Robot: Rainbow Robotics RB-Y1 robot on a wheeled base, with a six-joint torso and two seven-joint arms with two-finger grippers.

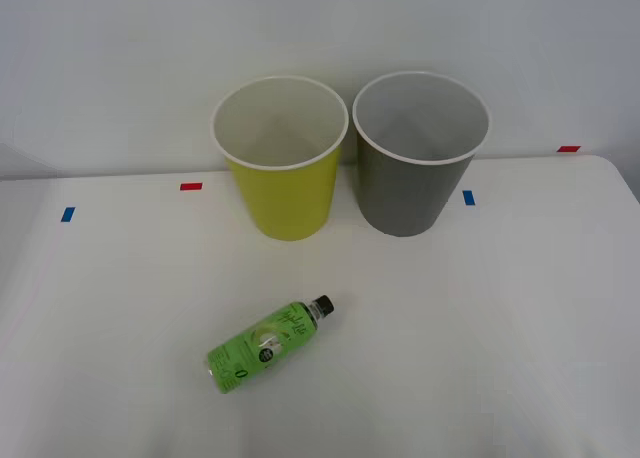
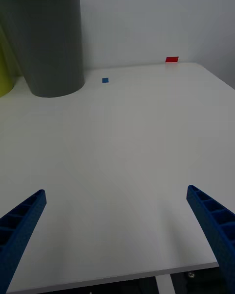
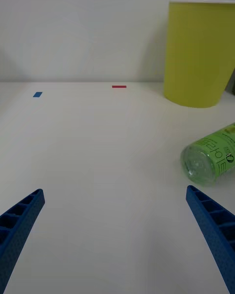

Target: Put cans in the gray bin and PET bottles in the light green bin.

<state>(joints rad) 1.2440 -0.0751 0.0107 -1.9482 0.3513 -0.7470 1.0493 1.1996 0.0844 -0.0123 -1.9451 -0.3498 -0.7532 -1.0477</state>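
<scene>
A small clear plastic PET bottle with a bright green wrap label, white print and a black cap lies on its side on the white table, near the table's middle and well in front of the two bins. Its cap points toward the bins and to the robot's right; its base points toward the robot's left.

In the left wrist view the bottle lies ahead of the left gripper, off toward the side of one finger and just beyond its tip, base end facing the camera. It touches neither finger. The left gripper hangs low over the table with its blue ribbed fingers spread wide, holding nothing.

The right gripper hangs over the table's near edge on the robot's right, its blue fingers also wide apart, with bare table between them.

At the back of the table stand the tall round tapered yellow-green plastic bin with a white rim and, just beside it on the robot's right, the tall round tapered dark gray plastic bin with a pale rim. Both stand upright. Small red and blue tape marks sit on the table around them.
</scene>
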